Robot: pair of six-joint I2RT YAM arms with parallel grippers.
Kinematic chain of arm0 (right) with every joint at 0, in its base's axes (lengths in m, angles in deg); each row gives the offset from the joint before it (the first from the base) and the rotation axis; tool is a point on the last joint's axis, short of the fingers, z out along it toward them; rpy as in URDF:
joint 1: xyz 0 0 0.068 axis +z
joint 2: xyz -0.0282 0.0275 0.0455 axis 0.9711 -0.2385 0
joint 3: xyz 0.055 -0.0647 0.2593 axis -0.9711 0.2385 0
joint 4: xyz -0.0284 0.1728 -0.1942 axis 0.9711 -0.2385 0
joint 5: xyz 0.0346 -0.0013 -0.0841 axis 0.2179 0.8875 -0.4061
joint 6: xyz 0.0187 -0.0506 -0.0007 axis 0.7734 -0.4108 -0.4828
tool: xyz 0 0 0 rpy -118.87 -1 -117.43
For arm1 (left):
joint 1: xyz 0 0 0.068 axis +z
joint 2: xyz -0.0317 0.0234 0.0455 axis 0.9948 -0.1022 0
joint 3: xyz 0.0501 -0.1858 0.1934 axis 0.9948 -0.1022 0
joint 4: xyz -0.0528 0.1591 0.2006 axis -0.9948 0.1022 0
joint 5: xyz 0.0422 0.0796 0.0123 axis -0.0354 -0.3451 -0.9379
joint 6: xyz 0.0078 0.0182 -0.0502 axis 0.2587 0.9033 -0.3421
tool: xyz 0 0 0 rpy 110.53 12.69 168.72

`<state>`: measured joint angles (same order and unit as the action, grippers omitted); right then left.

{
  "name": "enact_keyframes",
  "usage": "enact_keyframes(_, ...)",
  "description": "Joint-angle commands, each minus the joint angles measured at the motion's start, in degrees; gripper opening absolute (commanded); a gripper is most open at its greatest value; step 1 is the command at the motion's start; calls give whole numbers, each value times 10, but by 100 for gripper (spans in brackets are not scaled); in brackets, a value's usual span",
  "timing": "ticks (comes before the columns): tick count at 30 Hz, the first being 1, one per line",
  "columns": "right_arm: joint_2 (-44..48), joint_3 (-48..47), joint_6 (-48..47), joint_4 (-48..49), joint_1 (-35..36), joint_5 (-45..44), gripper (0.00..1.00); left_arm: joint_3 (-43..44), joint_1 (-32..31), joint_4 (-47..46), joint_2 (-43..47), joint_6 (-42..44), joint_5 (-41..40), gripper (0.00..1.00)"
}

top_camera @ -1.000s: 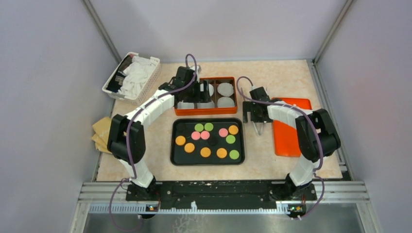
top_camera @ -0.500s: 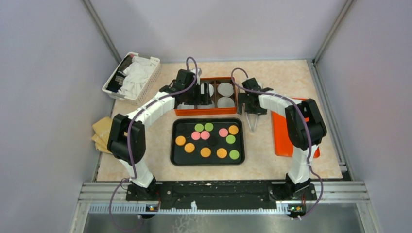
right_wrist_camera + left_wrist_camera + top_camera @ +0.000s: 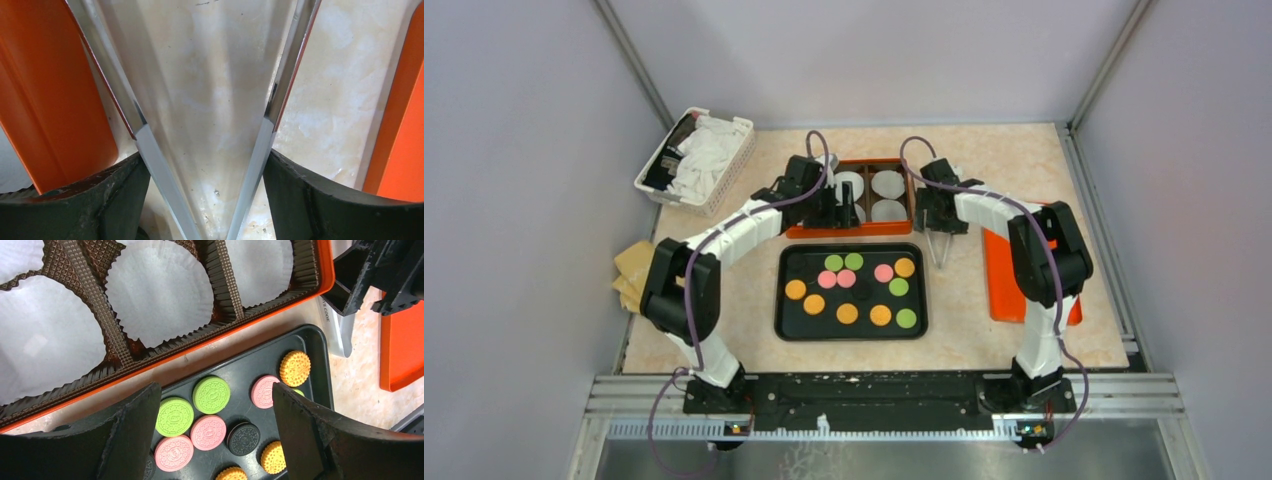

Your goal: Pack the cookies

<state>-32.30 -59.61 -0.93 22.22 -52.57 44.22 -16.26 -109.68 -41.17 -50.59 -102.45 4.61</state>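
Partial print "VE CODE" on silver tongs [image 3: 334, 326].

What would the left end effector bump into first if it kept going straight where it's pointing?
Probably the green cookies at the black tray's far edge; they sit right between the open left end effector's fingers. Depth is hard to judge.

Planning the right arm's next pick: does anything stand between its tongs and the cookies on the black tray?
Nothing visible does. The tongs held by the right gripper hang over the table just right of the black tray; only its low rim lies between them and the uncovered cookies.
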Motion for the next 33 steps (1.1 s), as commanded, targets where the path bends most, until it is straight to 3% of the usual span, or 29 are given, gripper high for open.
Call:
enact_keyframes(1, -56, 45, -6, -66, 4, -25, 73, -8, 1, -27, 55, -1, -3, 87)
enact_keyframes(3, -47, 42, -8, -68, 4, -33, 61, -8, 1, -23, 67, 1, -6, 87)
enact_keyframes(11, -3, 9, -26, -101, 4, -69, 43, -12, 1, -18, 94, 1, -8, 87)
enact_keyframes(20, 58, -81, -55, -171, 4, -89, 43, -1, 1, -18, 106, -2, 5, 87)
enact_keyframes(33, 76, -183, -75, -231, 4, -90, 53, 12, 1, -10, 123, 5, 2, 87)
